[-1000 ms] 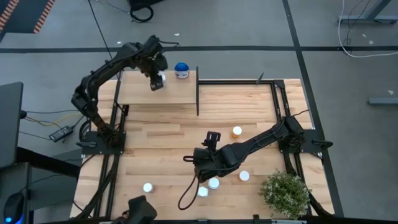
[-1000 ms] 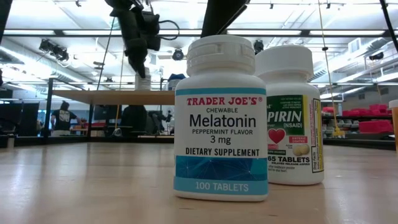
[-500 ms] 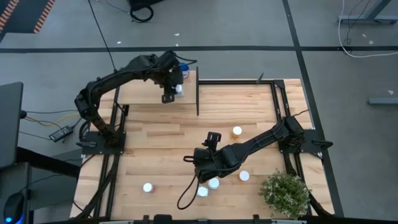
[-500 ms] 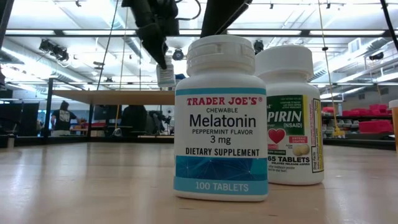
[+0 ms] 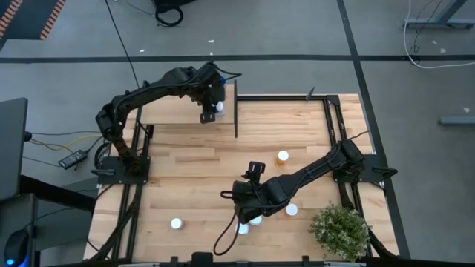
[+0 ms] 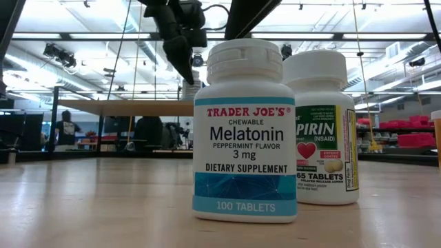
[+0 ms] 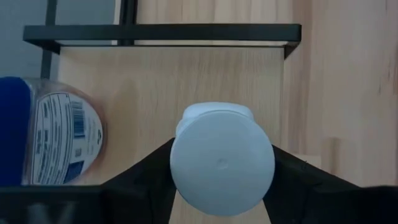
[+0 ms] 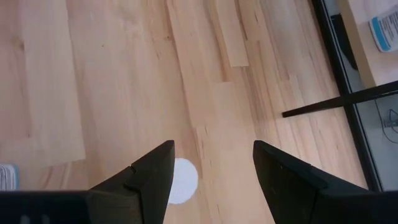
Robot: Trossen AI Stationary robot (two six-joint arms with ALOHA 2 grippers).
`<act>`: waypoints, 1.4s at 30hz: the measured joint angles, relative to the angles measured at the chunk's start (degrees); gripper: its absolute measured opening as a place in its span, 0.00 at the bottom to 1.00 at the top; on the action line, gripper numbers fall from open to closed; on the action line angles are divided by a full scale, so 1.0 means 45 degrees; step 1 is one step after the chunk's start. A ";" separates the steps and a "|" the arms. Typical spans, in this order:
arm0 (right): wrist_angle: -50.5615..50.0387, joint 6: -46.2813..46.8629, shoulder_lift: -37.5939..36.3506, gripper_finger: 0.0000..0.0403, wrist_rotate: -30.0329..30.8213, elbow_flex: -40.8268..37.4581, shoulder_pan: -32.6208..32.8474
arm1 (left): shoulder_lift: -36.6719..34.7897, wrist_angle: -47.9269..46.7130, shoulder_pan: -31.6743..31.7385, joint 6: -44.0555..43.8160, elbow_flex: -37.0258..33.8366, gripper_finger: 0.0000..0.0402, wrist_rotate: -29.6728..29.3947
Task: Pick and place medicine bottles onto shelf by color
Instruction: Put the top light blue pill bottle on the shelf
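From above, the left gripper (image 5: 209, 113) has carried a white-capped bottle (image 5: 211, 116) across the shelf (image 5: 167, 111) toward the blue-topped bottle (image 5: 220, 84) at its 1 o'clock corner, so release looks near. Its wrist view shows the fingers (image 7: 146, 177) clamped on that bottle. The right gripper (image 8: 211, 180), fingers apart and empty, hovers over a white cap (image 8: 182, 180) at the table's 6 o'clock.

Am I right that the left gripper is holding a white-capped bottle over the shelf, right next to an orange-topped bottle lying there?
Not quite: the neighbouring bottle is blue-topped, not orange-topped, as the left wrist view shows. The rest holds: the left gripper holds a white-capped bottle over the shelf, beside that bottle.
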 joint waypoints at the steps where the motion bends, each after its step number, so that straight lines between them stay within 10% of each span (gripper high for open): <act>1: -0.0003 0.0000 0.0000 0.56 0.0000 0.0000 0.0001 | 0.0002 -0.0071 0.0048 0.0013 0.0078 0.50 -0.0021; 42: -0.0004 0.0170 0.0000 0.56 0.0004 0.0000 0.0001 | 0.0541 0.0663 0.0660 -0.0086 0.0247 0.56 -0.0346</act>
